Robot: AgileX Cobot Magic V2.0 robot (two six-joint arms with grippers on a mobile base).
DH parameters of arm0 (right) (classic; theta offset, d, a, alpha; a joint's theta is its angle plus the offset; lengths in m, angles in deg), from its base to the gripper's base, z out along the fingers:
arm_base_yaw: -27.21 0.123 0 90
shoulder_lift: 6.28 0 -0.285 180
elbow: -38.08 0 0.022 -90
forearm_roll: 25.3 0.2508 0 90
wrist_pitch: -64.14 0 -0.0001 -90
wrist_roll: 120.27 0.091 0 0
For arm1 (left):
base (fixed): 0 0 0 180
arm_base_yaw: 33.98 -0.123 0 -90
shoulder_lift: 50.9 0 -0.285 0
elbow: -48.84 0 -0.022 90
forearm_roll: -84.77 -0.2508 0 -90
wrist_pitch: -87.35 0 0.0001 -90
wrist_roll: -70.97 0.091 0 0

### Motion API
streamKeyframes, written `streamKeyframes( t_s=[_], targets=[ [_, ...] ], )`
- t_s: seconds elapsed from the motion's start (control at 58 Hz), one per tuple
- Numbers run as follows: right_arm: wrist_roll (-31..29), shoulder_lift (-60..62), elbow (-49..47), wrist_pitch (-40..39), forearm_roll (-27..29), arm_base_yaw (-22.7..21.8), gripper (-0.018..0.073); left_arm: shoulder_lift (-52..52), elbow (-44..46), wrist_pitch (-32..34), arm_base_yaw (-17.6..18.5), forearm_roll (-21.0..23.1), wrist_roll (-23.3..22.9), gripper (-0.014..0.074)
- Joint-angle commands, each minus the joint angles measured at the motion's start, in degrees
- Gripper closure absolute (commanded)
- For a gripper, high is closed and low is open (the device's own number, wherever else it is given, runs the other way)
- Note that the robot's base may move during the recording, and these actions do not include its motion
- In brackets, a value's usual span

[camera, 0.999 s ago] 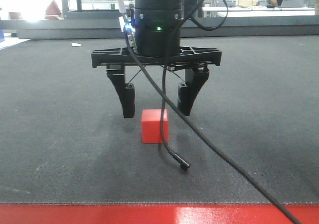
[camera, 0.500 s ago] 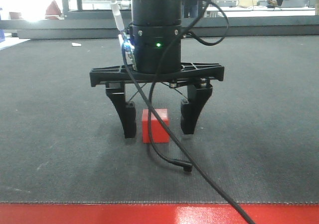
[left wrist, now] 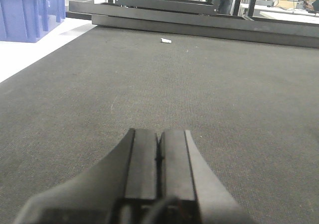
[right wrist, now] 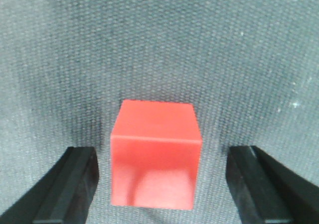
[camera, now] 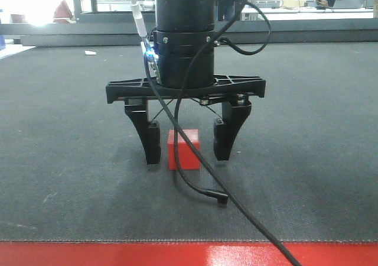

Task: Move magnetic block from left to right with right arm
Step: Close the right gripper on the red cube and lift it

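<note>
Across the dark, woven tabletop (camera: 307, 130), flat and likely grippy in a cluttered workshop room, the right arm (camera: 171, 12) stands low with its fingers (camera: 152, 145) released, straddling the magnetic block (right wrist: 155, 154) and apparently clear of both sides. Left fingers (left wrist: 142, 169) are clenched on nothing. Block judged light, rigid and smooth: take it by its two opposite side faces.

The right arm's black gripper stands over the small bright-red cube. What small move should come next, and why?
Probably close the right gripper on the small bright-red cube. Its two black fingers stand open on either side of the cube, low near the dark grey mat, with a gap on each side, so nothing is gripped yet.
</note>
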Motion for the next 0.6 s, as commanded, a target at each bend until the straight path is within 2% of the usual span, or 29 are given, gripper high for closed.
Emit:
streamKeyframes(
  t_s=[0.0,0.103,0.241,0.345,0.586],
  targets=[
    [0.4,3.1,-1.2,-0.2,-0.3,-0.1,-0.0061,0.6,-0.5,4.8,0.2,0.3,-0.1,0.0713],
    [0.6,3.1,-1.2,-0.4,-0.3,-0.1,-0.0019,0.6,-0.5,4.8,0.2,0.3,-0.1,0.0713],
    [0.7,3.0,-1.2,-0.5,-0.7,-0.1,0.0169,0.6,-0.5,4.8,0.2,0.3,-0.1,0.0713],
    [0.7,3.0,-1.2,-0.5,-0.8,0.0,0.0269,0.6,-0.5,4.8,0.2,0.3,-0.1,0.0713],
    [0.7,4.7,-1.2,0.0,-1.1,0.3,0.0282,0.6,-0.5,4.8,0.2,0.3,-0.1,0.0713]
  ],
)
